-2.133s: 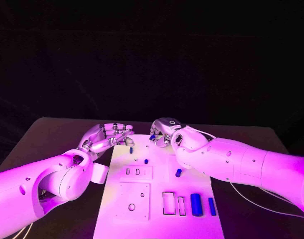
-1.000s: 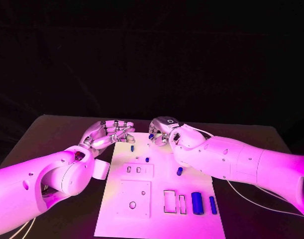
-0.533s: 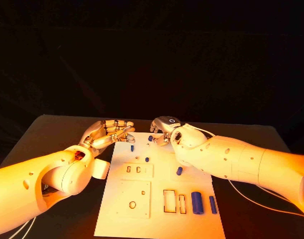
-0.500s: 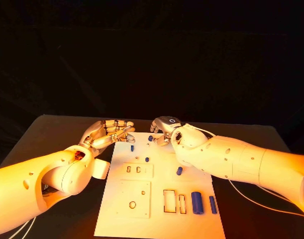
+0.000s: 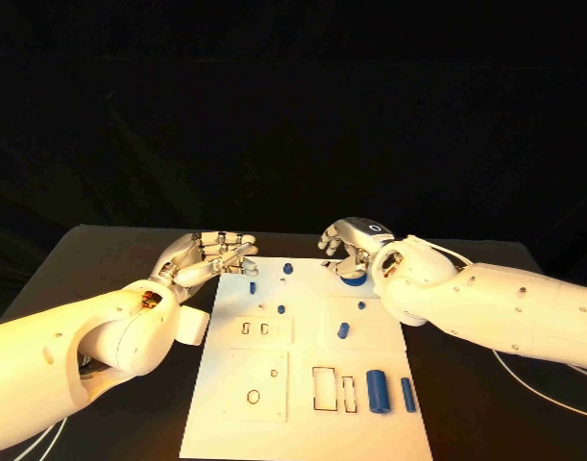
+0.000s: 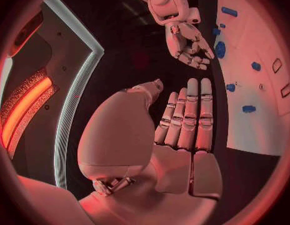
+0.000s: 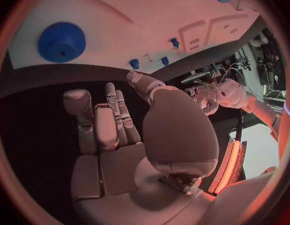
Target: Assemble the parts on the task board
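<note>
In the head view, your right silver hand [image 5: 359, 252] is hovering over the round blue gear-like part [image 5: 355, 278] at the far end of the white task board [image 5: 307, 423], fingers curled, gripping nothing; your left silver hand [image 5: 213, 257] is waiting empty beside the board's far left corner. In the left wrist view, those fingers [image 6: 185, 116] are lying straight together. In the right wrist view, the gear [image 7: 61, 41] is lying flat on the board beyond your fingertips [image 7: 110, 89]; spread them around its rim before closing.
</note>
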`<state>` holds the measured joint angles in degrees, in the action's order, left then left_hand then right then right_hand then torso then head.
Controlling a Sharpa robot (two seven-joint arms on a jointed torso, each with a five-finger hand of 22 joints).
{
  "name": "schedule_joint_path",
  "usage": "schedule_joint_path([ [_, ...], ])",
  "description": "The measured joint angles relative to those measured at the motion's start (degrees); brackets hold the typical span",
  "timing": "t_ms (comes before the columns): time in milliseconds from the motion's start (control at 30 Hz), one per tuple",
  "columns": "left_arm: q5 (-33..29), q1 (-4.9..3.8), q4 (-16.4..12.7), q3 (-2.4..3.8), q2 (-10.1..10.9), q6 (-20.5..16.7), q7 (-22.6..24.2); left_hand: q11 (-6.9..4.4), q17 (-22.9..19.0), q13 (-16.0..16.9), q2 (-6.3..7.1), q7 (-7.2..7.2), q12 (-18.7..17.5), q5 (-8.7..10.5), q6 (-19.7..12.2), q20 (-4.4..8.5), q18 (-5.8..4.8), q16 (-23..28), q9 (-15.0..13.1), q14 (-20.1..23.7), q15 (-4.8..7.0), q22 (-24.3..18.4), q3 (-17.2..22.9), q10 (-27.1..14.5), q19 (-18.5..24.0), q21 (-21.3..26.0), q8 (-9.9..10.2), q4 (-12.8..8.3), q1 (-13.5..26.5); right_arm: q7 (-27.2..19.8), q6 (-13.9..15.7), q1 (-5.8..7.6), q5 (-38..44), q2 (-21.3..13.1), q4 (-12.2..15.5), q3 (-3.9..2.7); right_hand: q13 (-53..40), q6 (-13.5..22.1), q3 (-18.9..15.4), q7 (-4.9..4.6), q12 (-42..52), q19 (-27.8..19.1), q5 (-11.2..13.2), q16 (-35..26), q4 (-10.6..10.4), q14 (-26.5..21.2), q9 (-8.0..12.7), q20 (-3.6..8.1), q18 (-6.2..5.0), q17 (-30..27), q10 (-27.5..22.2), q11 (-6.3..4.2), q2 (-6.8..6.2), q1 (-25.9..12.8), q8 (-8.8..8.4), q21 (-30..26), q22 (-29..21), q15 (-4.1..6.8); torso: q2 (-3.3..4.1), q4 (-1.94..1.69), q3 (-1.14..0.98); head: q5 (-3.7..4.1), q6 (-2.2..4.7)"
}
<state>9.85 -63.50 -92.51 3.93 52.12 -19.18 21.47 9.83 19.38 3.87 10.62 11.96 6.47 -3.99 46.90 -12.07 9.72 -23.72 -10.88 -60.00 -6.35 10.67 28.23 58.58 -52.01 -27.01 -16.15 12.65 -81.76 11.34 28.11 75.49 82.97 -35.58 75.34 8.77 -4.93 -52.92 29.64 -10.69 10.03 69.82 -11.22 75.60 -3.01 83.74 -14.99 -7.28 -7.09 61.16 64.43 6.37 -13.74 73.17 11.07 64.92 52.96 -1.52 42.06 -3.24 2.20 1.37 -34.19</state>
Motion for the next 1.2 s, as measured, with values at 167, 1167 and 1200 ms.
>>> schedule_joint_path([
  [167, -0.04, 0.0, 0.29, 0.0, -0.02, 0.13, 0.0, 0.0, 0.15, 0.0, 0.0, 0.01, 0.0, 0.0, -0.41, 0.0, 0.0, 0.0, 0.0, 0.0, 0.0, 0.0, 0.0, 0.0, 0.0, 0.0, 0.0, 0.0, 0.0, -0.07, 0.07, 0.85, -4.07, -5.52, 3.87, -0.31, -0.98, 0.36, -1.04, 0.66, 2.13, 0.7, 0.0, 0.71, -0.89, 0.2, 0.0, 0.11, 0.01, 0.5, 3.95, -0.43, -0.67, 0.56, -0.81, 0.59, 0.63, 0.21, -0.32, 0.39, -0.21, -0.03, -0.1],
  [1167, -0.32, 0.02, 0.63, -0.03, -0.41, 0.74, 0.08, 0.0, 0.2, -0.01, 0.0, 0.01, 0.0, 0.0, -0.4, 0.0, 0.0, 0.0, -0.04, 0.0, 0.0, 0.0, 0.0, 0.0, 0.0, 0.0, 0.0, 0.0, 0.0, 0.33, -7.97, 0.13, -17.36, -4.31, -4.08, -0.23, -70.04, 4.36, -20.13, 1.13, 71.46, 9.21, 0.0, 12.68, -9.09, 0.29, -2.55, 0.83, 2.26, 13.79, 16.65, -1.56, 2.43, 8.58, 3.11, 10.65, 17.54, 1.31, -0.61, 0.79, -0.74, 0.04, -1.02],
  [1200, -0.32, 0.02, 0.63, -0.03, -0.41, 0.75, 0.08, 0.0, 0.2, -0.01, 0.0, 0.01, 0.0, 0.0, -0.4, 0.0, 0.0, 0.0, -0.04, 0.0, 0.0, 0.0, 0.0, 0.0, 0.0, 0.0, 0.0, 0.0, 0.0, 0.33, -8.01, 0.02, -17.34, -4.1, -4.24, -0.21, -70.03, 4.36, -20.23, 1.13, 71.63, 9.2, 0.0, 12.86, -9.19, 0.29, -2.55, 0.82, 2.26, 13.79, 16.74, -1.46, 2.43, 8.58, 3.11, 10.81, 17.68, 1.31, -0.6, 0.79, -0.75, 0.0, -1.07],
])
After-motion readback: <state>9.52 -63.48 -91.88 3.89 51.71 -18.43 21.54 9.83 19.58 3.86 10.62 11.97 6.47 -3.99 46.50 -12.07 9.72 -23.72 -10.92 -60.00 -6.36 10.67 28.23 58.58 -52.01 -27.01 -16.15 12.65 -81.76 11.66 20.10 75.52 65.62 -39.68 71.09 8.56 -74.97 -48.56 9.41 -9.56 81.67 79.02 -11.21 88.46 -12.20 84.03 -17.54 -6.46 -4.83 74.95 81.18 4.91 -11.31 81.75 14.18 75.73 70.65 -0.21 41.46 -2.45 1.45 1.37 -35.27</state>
